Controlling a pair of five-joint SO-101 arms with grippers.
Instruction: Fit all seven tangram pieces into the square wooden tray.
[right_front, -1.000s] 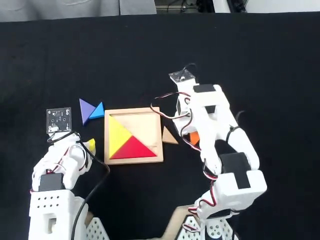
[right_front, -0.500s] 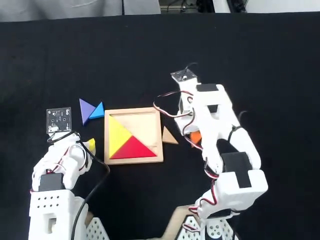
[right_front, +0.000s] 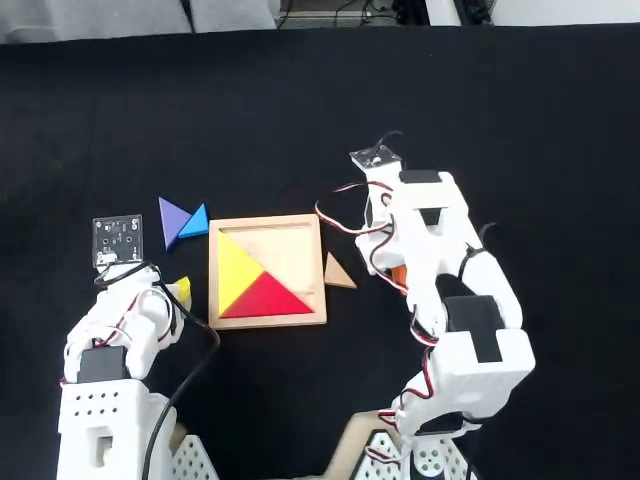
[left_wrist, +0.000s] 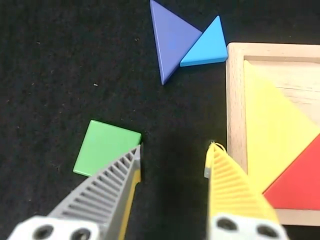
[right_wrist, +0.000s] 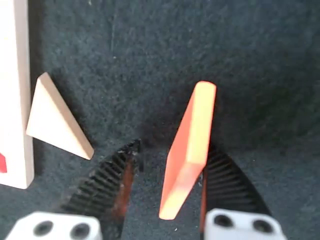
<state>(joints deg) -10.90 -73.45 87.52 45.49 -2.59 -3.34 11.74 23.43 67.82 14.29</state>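
a: right gripper (right_wrist: 172, 149) straddles orange piece (right_wrist: 192, 130), on edge near tray (right_front: 266, 220); clamped or not, cannot tell.
b: left gripper (left_wrist: 175, 147) gapes empty. risk: a loose hold lets the piece topple.

I see black cloth (right_wrist: 250, 45) under and all round the right claw (right_wrist: 170, 150). It is matte and slightly fuzzy, evenly lit, with only a soft shadow beneath the claw. The same cloth covers the whole table (right_front: 520, 90). Well beyond the claw, past the table's far edge, I see a pale grey strip (right_front: 90, 15), dark cables (right_front: 400, 10) and a white patch (right_front: 570, 8). Behind the claw, at the table's near edge, a light wooden board (right_front: 345, 445) shows.
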